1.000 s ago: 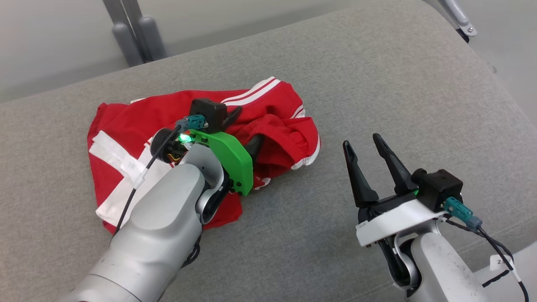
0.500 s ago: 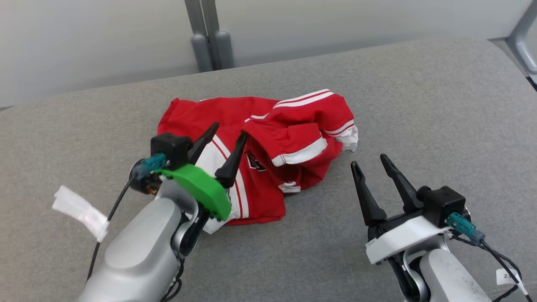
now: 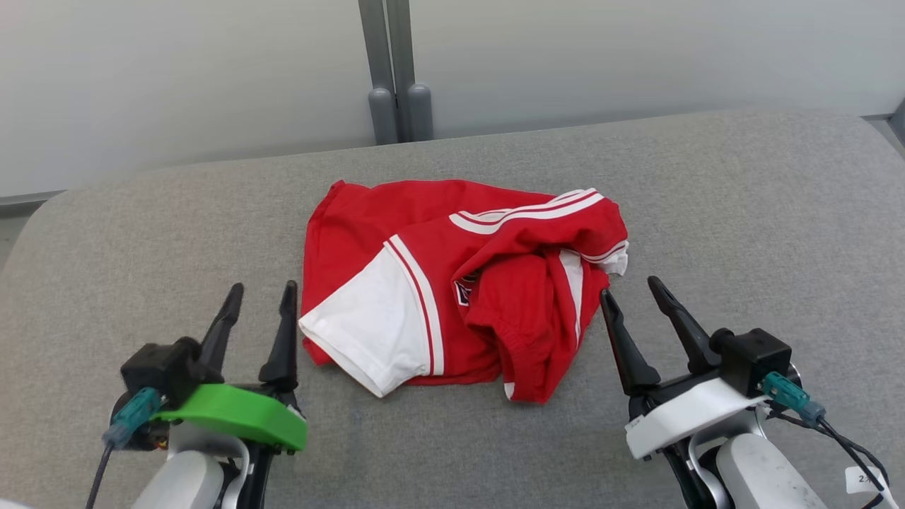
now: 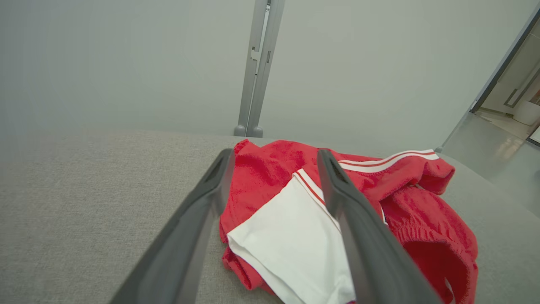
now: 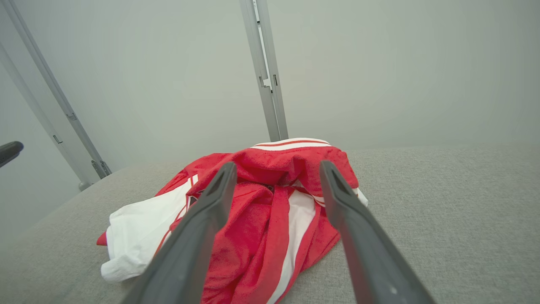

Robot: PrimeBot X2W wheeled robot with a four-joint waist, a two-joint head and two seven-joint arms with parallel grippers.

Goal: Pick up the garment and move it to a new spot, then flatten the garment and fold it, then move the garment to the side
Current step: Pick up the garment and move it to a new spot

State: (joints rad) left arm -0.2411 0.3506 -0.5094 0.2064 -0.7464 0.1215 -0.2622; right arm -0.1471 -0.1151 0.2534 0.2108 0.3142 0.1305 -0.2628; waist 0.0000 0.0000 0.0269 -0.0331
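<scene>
A crumpled red garment (image 3: 459,283) with white panels and stripes lies bunched on the grey cushion (image 3: 742,191), near its middle. My left gripper (image 3: 260,291) stands open at the garment's left edge, empty, fingers pointing at it. My right gripper (image 3: 631,287) stands open just right of the garment's lower right corner, also empty. In the left wrist view the garment (image 4: 295,223) lies between and beyond that gripper's (image 4: 274,156) fingers. In the right wrist view the garment (image 5: 270,211) sits ahead of that gripper (image 5: 276,169), and a dark fingertip (image 5: 10,151) of the other arm shows at the far left.
A pale wall with a grey vertical post (image 3: 392,71) runs behind the cushion's far edge. Bare grey cushion surrounds the garment on both sides. An opening to another room (image 4: 514,97) shows at the right in the left wrist view.
The head camera has swung, so the whole picture shifted. My left gripper has pulled back off the garment to its left side. The garment now lies free in a looser heap.
</scene>
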